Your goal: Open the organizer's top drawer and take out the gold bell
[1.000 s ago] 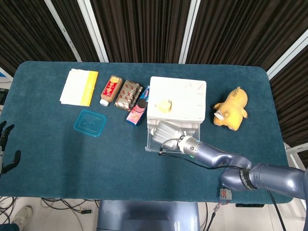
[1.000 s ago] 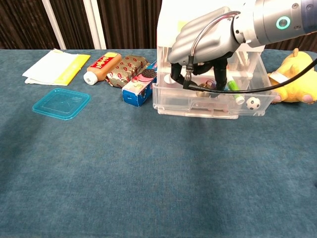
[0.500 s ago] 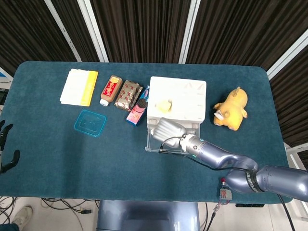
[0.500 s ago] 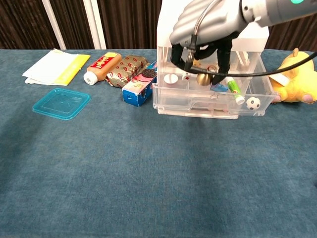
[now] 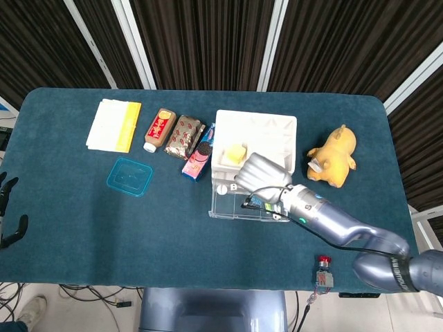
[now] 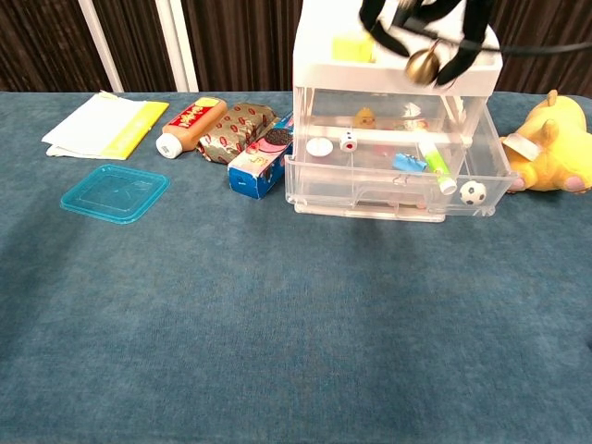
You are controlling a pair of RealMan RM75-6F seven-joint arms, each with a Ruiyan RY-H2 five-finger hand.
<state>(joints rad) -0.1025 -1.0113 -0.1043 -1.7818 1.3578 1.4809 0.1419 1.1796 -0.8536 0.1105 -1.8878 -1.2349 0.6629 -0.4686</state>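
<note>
One hand matters here: the right hand (image 6: 421,23), at about 12 o'clock above the open top drawer (image 6: 398,185) of the organizer (image 5: 255,142), pinches the gold bell (image 6: 422,65) hanging clear beneath its fingertips, while the left hand (image 5: 8,214) idles, fingers spread, off the worktop's (image 5: 104,228) 9 o'clock edge.

Evenly and brightly lit from above, with soft short shadows on the table (image 6: 277,351). Mild glare on the clear drawer (image 6: 388,190) (front wall mostly). Sharp overall; slightly blurred at the hand (image 6: 421,23).
</note>
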